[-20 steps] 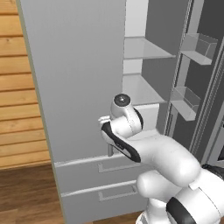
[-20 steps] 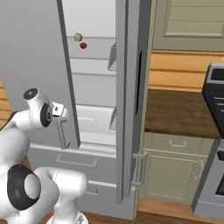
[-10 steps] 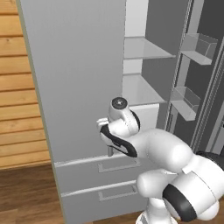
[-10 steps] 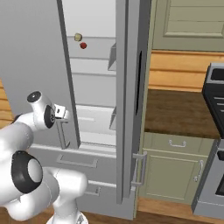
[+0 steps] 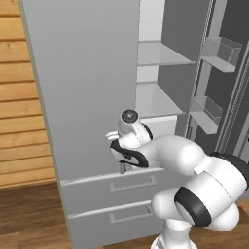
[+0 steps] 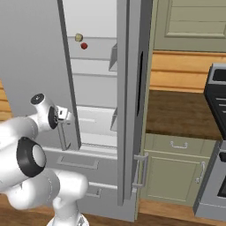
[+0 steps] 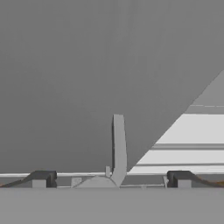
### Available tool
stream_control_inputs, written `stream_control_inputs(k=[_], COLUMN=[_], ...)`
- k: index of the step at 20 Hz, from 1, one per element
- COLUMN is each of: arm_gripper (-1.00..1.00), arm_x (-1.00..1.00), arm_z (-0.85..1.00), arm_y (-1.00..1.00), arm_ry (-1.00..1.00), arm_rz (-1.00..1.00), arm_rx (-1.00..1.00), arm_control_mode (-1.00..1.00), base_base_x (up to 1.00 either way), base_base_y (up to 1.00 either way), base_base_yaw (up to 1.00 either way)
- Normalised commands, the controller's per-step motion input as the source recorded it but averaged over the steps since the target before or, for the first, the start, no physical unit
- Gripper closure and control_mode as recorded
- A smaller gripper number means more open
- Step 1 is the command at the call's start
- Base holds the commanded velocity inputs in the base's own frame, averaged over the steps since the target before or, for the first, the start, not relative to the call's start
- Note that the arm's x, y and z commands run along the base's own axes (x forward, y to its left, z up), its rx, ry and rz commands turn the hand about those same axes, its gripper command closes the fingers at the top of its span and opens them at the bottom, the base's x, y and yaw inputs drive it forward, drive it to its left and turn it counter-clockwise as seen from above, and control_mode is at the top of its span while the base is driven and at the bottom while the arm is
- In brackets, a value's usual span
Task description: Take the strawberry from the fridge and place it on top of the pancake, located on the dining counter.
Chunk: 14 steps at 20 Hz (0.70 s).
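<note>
The fridge stands with only the right door swung out and its pale shelves showing. The strawberry, a tiny dark-red berry, lies on an upper shelf beside a yellowish lump. My gripper is at the upper end of the left door's bar handle, far below the berry. In the hand view my open gripper has a dark fingertip on each side of that handle, not pressing it. The pancake and the dining counter are out of view.
The right fridge door stands edge-on, with clear bins on its inner side. Two drawers sit below the doors. A wooden counter over green cabinets and a stove lie to the right. A plank wall is at the left.
The arm's elbow and forearm have swung up and in towards the base. The hand has stayed at the left door's handle with its jaws wide; the door has not visibly moved.
</note>
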Motion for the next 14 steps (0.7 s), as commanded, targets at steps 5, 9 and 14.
stream_control_inputs(k=[5,9,14], arm_gripper=[-1.0,-1.0,1.0], arm_x=[0.25,0.16,0.01], arm_z=[-0.24,-0.09,-0.07], arm_y=[0.04,0.08,0.1], arm_ry=[0.0,0.0,0.0], arm_rz=[0.0,0.0,0.0], arm_rx=[0.0,0.0,0.0], arm_control_mode=[-1.0,-1.0,-1.0], base_base_x=[0.0,0.0,0.0], base_base_y=[0.0,0.0,0.0], base_base_yaw=[0.0,0.0,0.0])
